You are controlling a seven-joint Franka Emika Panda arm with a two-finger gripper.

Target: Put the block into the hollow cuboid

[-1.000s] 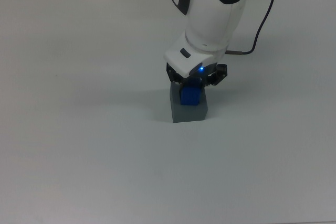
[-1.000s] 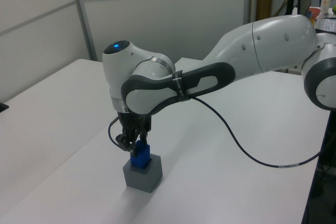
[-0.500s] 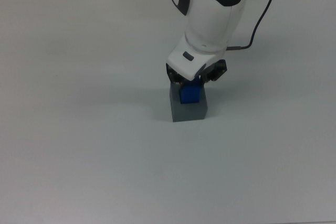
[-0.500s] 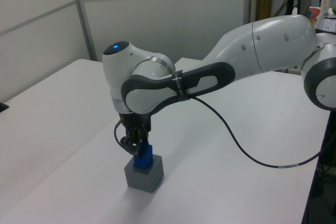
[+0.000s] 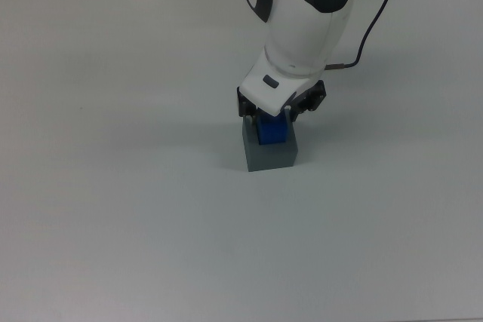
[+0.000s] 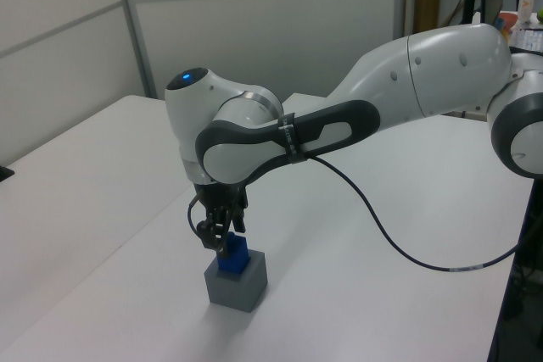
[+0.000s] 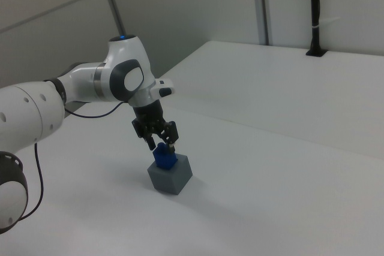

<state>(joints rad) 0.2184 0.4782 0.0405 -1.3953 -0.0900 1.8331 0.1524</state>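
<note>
The block [image 5: 272, 132] stands upright in the recess of the hollow cuboid [image 5: 269, 152], its long axis vertical and its lower part sunk below the grey rim (only the bright blue top half shows in the left view [image 6: 233, 253] and the right view [image 7: 163, 157]). It sits in about the middle of the hollow cuboid [image 6: 237, 281]. The gripper [image 5: 278, 113] hangs directly over the block, pointing straight down, its fingers at either side of the block's top; they are open and clear of it. The hollow cuboid [image 7: 170, 178] rests flat on the white table [image 5: 113, 186], with bare tabletop all around it. From the gripper the white arm [image 6: 280, 137] rises above the hollow cuboid, and a black cable [image 6: 399, 247] loops off it.
</note>
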